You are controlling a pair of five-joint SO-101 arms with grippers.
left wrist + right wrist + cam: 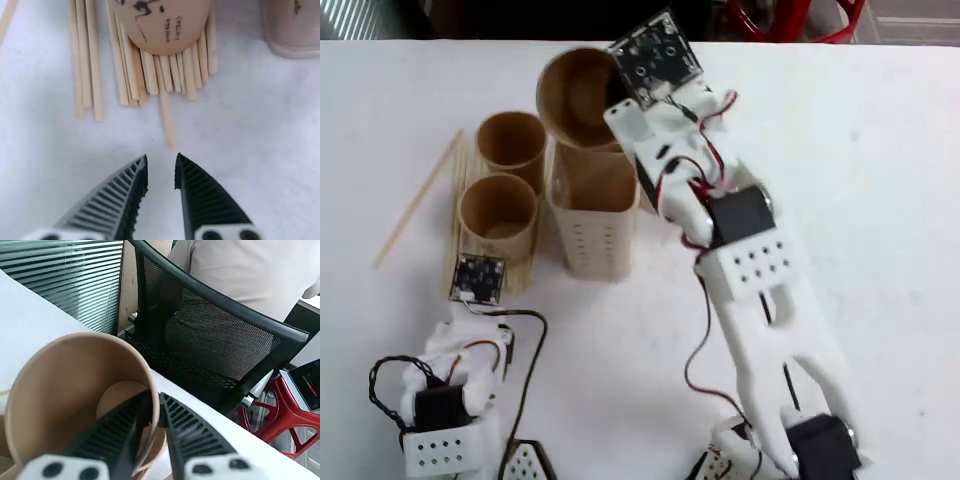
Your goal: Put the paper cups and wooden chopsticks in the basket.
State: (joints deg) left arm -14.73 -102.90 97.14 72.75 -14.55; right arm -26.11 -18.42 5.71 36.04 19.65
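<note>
With your right jaws clenched on one cup point(65, 385) near the basket point(592, 240) and left jaws released, two cups point(498, 215) and the chopsticks point(85, 65) lay unpacked.

Behind the white table point(880, 150) stand a black mesh chair point(210, 335) and slatted blinds point(65, 275).

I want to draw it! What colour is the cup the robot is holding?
The paper cup is plain light brown, best seen in the right wrist view.
</note>
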